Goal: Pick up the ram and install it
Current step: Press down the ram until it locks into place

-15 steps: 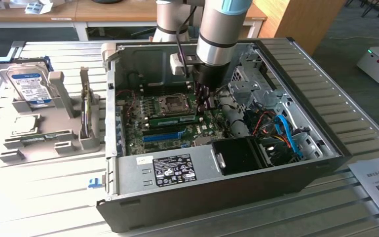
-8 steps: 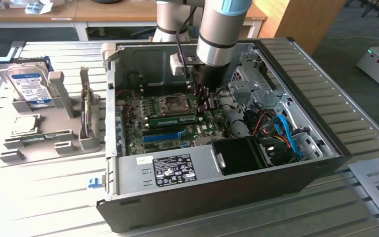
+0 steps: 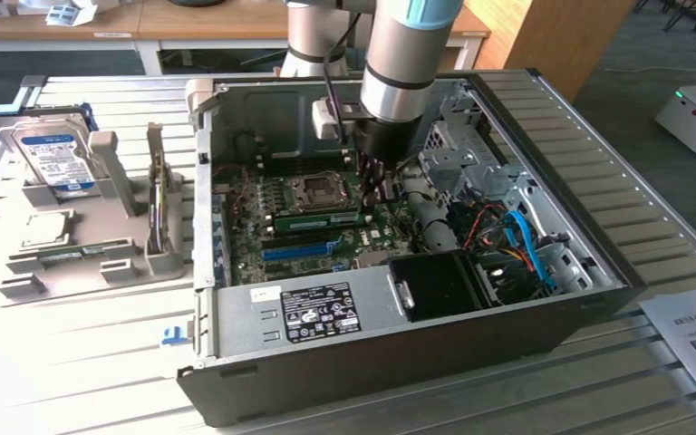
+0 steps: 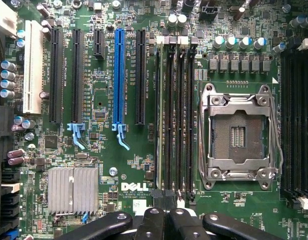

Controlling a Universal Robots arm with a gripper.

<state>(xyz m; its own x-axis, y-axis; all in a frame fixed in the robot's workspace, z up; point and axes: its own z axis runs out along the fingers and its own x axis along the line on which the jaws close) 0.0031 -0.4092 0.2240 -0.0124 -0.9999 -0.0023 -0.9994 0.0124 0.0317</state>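
A green ram stick (image 3: pixel 318 220) stands edge-up in a memory slot of the motherboard inside the open computer case (image 3: pixel 590 245). In the wrist view the ram (image 4: pixel 158 125) shows as a thin edge in the slot nearest the black expansion slots. My gripper (image 3: pixel 372 184) hangs inside the case over the motherboard, just beyond the exterior view's right end of the stick. Its dark fingers (image 4: pixel 151 220) are shut together, with nothing seen between them, above one end of the memory slots. Whether they touch the stick I cannot tell.
The empty CPU socket (image 4: pixel 238 132) lies beside the memory slots, and a long blue slot (image 4: pixel 119 75) lies on their other side. On the exterior view's left, a grey holder (image 3: pixel 106 263) carries a hard drive (image 3: pixel 55 154) and another green stick (image 3: pixel 79 251). Cables fill the case's right part.
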